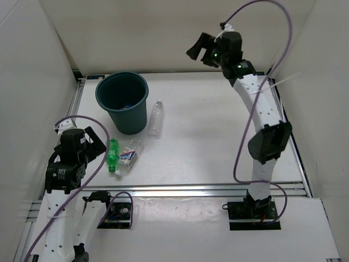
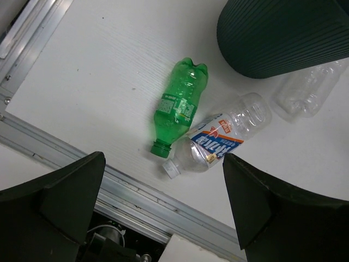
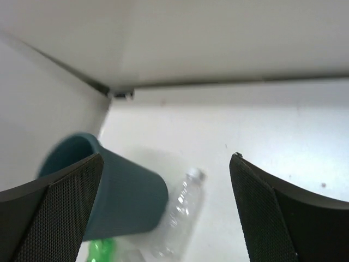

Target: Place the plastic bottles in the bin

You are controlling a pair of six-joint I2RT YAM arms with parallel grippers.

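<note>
Dark teal bin [image 1: 129, 119]: round, ribbed wall tapering to base, rolled rim, upright at far left of table [image 1: 218, 142]. Bluish speck at its bottom, too small to identify.

Plain bottle [image 1: 156, 118]: clear, no label, capped, on its side just right of bin, cap toward far wall; contact with bin unclear.

Green bottle [image 2: 180, 103]: on its side near left front edge, neck capped, pointing to near edge, small pale label.

Labelled bottle [image 2: 221, 139]: clear, crumpled, white cap, white-blue label with a yellow spot, lying just beside green one, necks close together.

Left gripper [image 2: 163, 218]: above those two, spread wide, empty.

Right gripper [image 1: 203, 48]: raised at far side, right of bin, spread wide, empty.
</note>
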